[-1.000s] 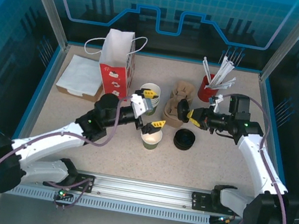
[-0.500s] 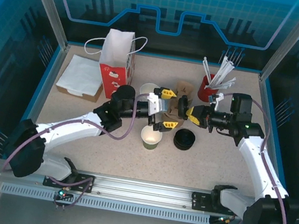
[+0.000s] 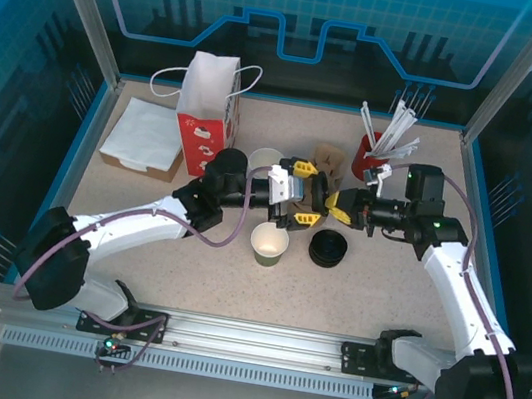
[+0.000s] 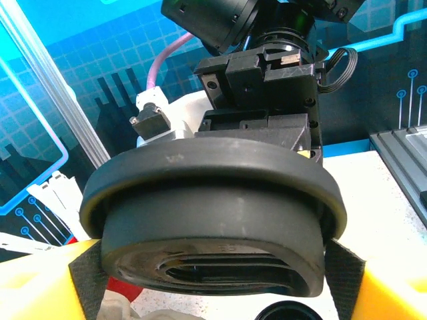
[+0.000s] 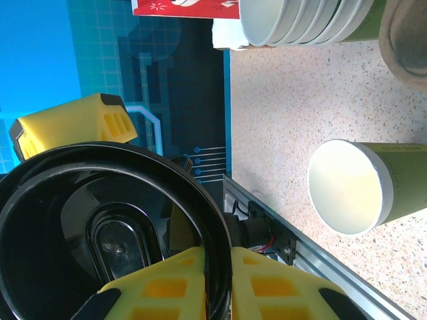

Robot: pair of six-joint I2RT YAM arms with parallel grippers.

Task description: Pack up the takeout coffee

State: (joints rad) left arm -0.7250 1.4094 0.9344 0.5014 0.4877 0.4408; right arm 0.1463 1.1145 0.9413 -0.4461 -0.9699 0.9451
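The speckled beige table [image 3: 380, 309] carries a tall white-and-red paper bag [image 3: 207, 114] at its back left. Nearer the middle is a stack of white-rimmed cups [image 3: 264, 162]. In front of that stack, the small green paper cup with a white inside [image 3: 269, 246] stands upright and uncovered on the table. A low stack of black lids [image 3: 327, 248] sits just to its right.

Behind the green cup the two grippers face each other. The right gripper [image 5: 217, 283] pinches the rim of the round black plastic lid [image 4: 213, 220] between its yellow fingers, holding it in the air above the table. The left gripper [image 3: 303, 193] has its fingers spread to either side of that lid. Its dark pads [image 4: 87, 283] sit right at the lid's edge, but it cannot be told whether they press on it.
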